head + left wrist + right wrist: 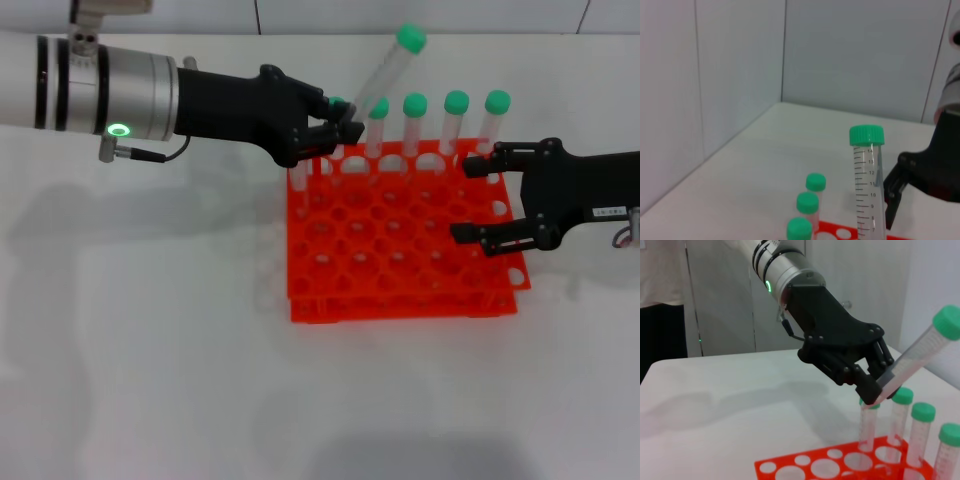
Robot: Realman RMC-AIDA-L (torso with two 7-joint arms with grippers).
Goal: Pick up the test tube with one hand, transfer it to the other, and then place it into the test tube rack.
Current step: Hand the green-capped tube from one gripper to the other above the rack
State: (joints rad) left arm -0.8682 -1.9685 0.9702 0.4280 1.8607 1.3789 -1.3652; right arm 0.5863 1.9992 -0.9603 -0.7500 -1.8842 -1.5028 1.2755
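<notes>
Head view: left hand (345, 128) clenched on tilted test tube (390, 66) above rack (400, 240) far edge; right hand (478, 200) released.

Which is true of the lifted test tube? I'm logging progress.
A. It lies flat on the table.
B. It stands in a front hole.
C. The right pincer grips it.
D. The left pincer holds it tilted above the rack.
D: the left pincer is shut on the test tube, tilted above the rack's back row, while the right pincer is open and empty.
</notes>
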